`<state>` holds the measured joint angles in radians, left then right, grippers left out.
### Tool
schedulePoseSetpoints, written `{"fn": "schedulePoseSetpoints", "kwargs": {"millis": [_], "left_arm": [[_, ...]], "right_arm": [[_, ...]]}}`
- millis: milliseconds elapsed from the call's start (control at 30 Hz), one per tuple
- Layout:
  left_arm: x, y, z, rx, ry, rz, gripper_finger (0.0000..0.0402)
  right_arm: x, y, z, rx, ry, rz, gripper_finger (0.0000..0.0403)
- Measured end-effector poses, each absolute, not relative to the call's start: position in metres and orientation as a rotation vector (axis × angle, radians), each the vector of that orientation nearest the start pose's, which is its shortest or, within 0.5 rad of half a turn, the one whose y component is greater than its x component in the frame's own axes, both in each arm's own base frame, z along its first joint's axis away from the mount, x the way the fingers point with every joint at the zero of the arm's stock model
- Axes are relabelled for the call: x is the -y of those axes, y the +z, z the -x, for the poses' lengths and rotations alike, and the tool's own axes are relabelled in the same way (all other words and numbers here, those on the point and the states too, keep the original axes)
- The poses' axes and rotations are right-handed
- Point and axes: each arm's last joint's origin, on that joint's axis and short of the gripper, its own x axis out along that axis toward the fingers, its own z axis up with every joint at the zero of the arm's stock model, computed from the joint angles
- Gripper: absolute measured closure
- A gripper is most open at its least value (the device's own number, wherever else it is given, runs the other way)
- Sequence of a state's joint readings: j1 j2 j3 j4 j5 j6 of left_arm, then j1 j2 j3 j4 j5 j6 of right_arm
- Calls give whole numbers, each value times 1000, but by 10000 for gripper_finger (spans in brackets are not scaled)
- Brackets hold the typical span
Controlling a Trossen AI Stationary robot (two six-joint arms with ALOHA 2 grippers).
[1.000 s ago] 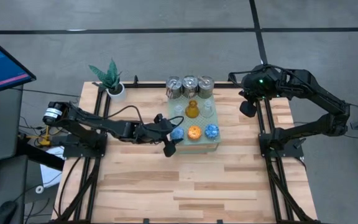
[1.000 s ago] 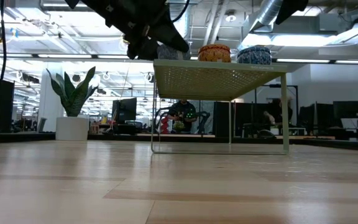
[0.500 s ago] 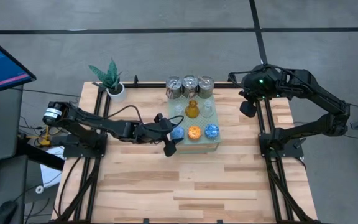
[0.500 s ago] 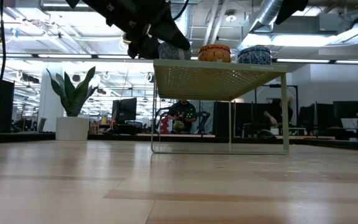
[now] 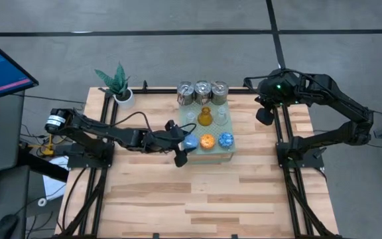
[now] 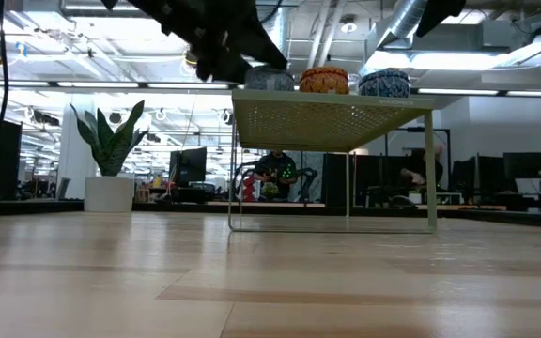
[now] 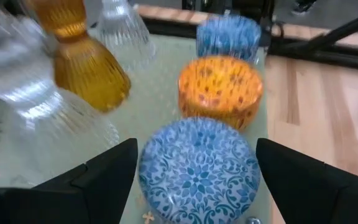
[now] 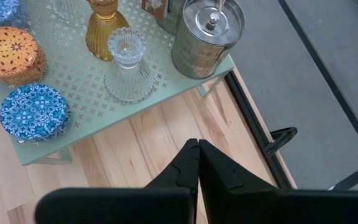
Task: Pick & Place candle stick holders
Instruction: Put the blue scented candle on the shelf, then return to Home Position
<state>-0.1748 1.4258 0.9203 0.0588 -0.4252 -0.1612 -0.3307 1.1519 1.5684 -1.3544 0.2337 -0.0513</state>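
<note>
The holders stand on a pale-green perforated stand: three silver cups at the far side, an amber glass between two clear glasses, and an orange holder between two blue ones. My left gripper is open and reaches level from the table's left. Its fingers stand on either side of the left blue holder, which rests on the stand. My right gripper is shut and empty, raised beyond the stand's far right corner. My left gripper's open fingers stand close beside the two sides of the left blue holder, coming level from the table's left. I cannot tell whether they touch it. The holder sits upright on the stand.
A green plant in a white pot stands at the table's far left corner. The stand is raised on thin legs, with free room under it. The near half of the wooden table is bare wood.
In the low view my left gripper has shifted slightly upward, and more of the left blue holder shows beside it. The holders have stayed in place.
</note>
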Motion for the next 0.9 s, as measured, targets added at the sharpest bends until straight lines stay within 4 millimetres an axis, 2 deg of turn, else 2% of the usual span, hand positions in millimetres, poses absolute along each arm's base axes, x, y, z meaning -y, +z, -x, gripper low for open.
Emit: {"fn": "schedulePoseSetpoints", "kwargs": {"millis": [133, 267, 433, 600, 667, 767, 833, 900], "left_arm": [[41, 279, -294, -341, 272, 45, 71], [36, 308, -269, -274, 268, 67, 72], [22, 360, -214, -63, 270, 136, 80], [4, 399, -150, 158, 183, 179, 104], [-1, 404, -127, 191, 130, 165, 115], [-7, 403, -101, 181, 115, 159, 135], [-8, 401, -87, 172, 104, 160, 152], [-7, 397, -82, 158, 61, 158, 171]], "right_arm": [[61, 421, -158, -961, -496, 4, 403], [61, 425, -159, -916, -496, 12, 403], [55, 443, -153, -709, -365, 87, 403], [42, 477, -122, -348, -227, 145, 403], [38, 480, -107, -261, -234, 155, 403], [31, 471, -82, -183, -291, 146, 403], [27, 463, -68, -121, -339, 133, 403], [24, 451, -59, -72, -361, 113, 403]]}}
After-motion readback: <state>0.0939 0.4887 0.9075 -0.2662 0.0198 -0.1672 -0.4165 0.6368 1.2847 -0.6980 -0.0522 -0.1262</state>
